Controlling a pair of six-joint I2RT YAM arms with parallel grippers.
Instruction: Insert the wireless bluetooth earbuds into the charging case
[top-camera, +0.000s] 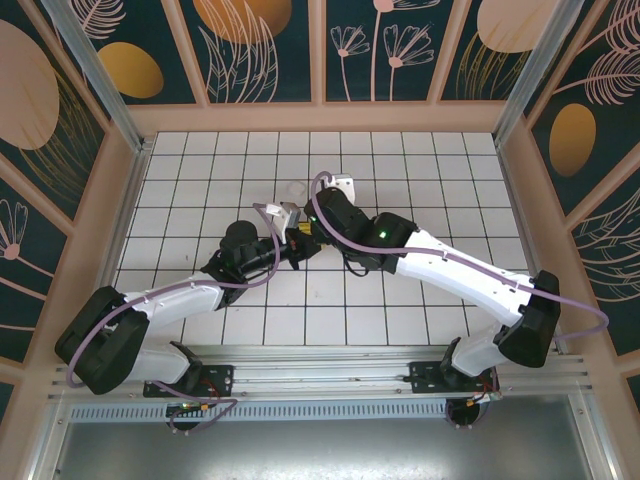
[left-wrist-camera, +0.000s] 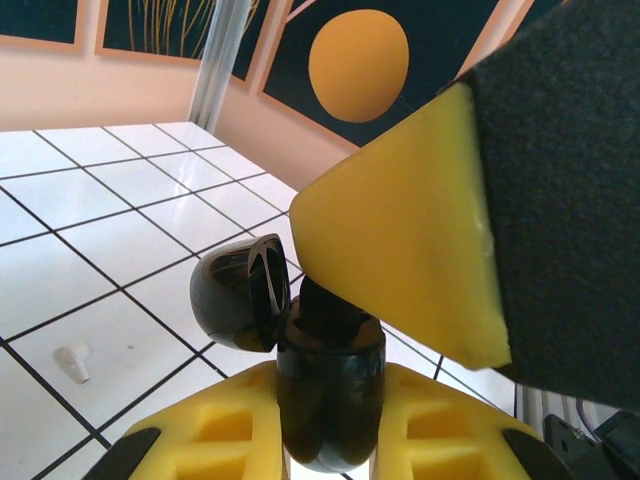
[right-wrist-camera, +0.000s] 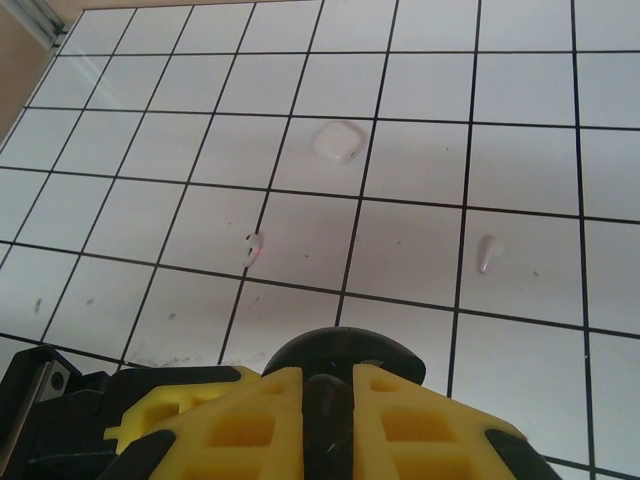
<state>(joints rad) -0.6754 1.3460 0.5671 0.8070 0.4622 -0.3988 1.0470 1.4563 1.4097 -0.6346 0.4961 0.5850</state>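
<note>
Two earbuds (right-wrist-camera: 252, 248) (right-wrist-camera: 486, 252) lie well apart; bare tiles (right-wrist-camera: 400, 230) between

An earbud (right-wrist-camera: 252, 248) and a 2nd earbud (right-wrist-camera: 486, 250) lie apart on the table (right-wrist-camera: 100, 120), a lump (right-wrist-camera: 338, 141) behind them.

The table (top-camera: 420, 160) is white tile crossed by a thin dark grid. The walls (top-camera: 260, 50) are deep teal with peach line-drawn leaves and flowers and orange discs. The arms (top-camera: 470, 275) are white with black joints and carry lilac cables (top-camera: 590, 320). The left tool (left-wrist-camera: 330, 425) has yellow fingers around a glossy black charging case (left-wrist-camera: 330, 390). The right tool (right-wrist-camera: 327, 378) is yellow and black, with a black earbud (right-wrist-camera: 325, 410) between its fingers. One whitish earbud (right-wrist-camera: 253, 248) shows a red speck, a second whitish earbud (right-wrist-camera: 486, 252) is plain, and a rounded lump (right-wrist-camera: 338, 141) is white.
</note>
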